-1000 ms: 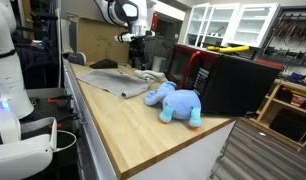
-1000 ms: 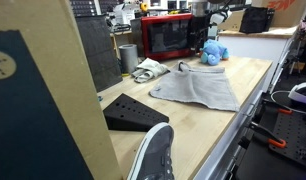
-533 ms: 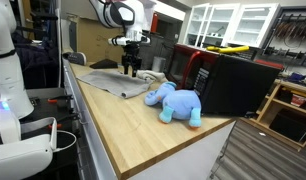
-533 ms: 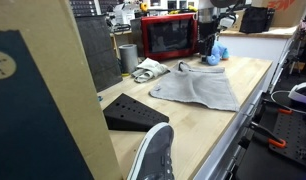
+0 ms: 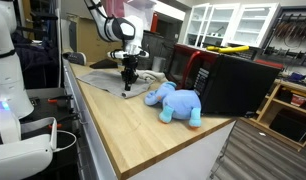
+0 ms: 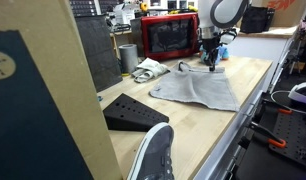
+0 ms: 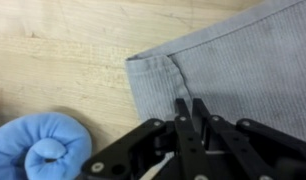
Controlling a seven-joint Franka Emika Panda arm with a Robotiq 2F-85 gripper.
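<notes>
A grey cloth lies flat on the wooden table. My gripper has come down onto the cloth near its corner. In the wrist view the gripper has its fingers pressed almost together on the grey cloth, beside a small raised fold. A blue plush elephant lies just beside the cloth, apart from the fingers. Part of the blue plush shows at the lower left of the wrist view.
A red microwave with a black body stands behind the plush. A metal cup and a crumpled white rag sit at the back. A black wedge and a shoe lie nearer.
The arm has come down from above the cloth onto it, and the fingers have closed from wide open to nearly together.
</notes>
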